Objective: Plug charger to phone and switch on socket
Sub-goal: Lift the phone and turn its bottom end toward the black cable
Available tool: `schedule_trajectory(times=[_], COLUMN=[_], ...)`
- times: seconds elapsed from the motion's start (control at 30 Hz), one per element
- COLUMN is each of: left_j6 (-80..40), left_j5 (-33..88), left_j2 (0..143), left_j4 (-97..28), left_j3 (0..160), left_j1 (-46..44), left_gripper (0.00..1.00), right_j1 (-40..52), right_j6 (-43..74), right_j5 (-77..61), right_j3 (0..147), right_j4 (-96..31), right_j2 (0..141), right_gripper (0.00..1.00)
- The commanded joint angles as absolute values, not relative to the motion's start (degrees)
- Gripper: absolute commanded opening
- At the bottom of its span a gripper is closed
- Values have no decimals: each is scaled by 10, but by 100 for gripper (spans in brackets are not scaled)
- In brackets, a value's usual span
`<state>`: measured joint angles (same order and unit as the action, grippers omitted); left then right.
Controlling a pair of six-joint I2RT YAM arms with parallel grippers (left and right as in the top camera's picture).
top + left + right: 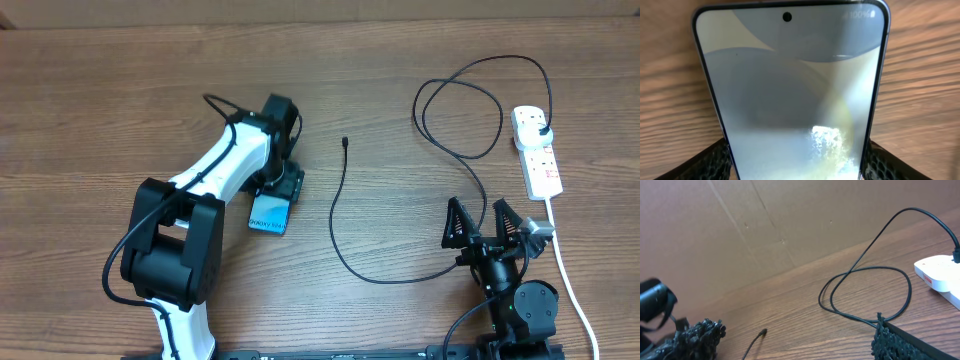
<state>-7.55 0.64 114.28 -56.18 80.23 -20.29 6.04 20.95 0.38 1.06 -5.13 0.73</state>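
Overhead, the left arm [215,170] was seen stretched forward across the table [100,100], with the left gripper [278,193] pitched down over the phone [268,215]. The phone's long edges were pinched between the fingers [720,160]. The right gripper [475,204] was held spread wide, with the charger [340,235] cable running close by.

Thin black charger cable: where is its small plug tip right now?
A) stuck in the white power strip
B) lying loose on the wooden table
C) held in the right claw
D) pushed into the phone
B: the thin black charger cable's plug tip lies bare on the wooden table, apart from the lit smartphone, and the right claw stands open and empty.
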Motion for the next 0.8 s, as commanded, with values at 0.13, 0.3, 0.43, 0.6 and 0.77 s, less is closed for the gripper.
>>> schedule_trajectory(times=[0.13, 0.3, 0.43, 0.6, 0.77], left_j6=[-116, -167, -216, -305, -317], left_j5=[16, 71, 119, 150, 172], left_j2=[1141, 1141, 1141, 1141, 1141], left_j4=[-621, -632, -631, -631, -637], left_j3=[908, 924, 924, 924, 924], left_j1=[-210, -210, -210, -210, -210], left_gripper=[71, 68, 56, 52, 47], right_j1=[63, 63, 63, 63, 63], right_j6=[208, 208, 208, 208, 208], right_j5=[3, 3, 3, 3, 3], right_j3=[4, 4, 4, 4, 4], right_j4=[-47, -47, -47, -47, -47], right_j2=[2, 2, 2, 2, 2], right_gripper=[100, 100, 100, 100, 100])
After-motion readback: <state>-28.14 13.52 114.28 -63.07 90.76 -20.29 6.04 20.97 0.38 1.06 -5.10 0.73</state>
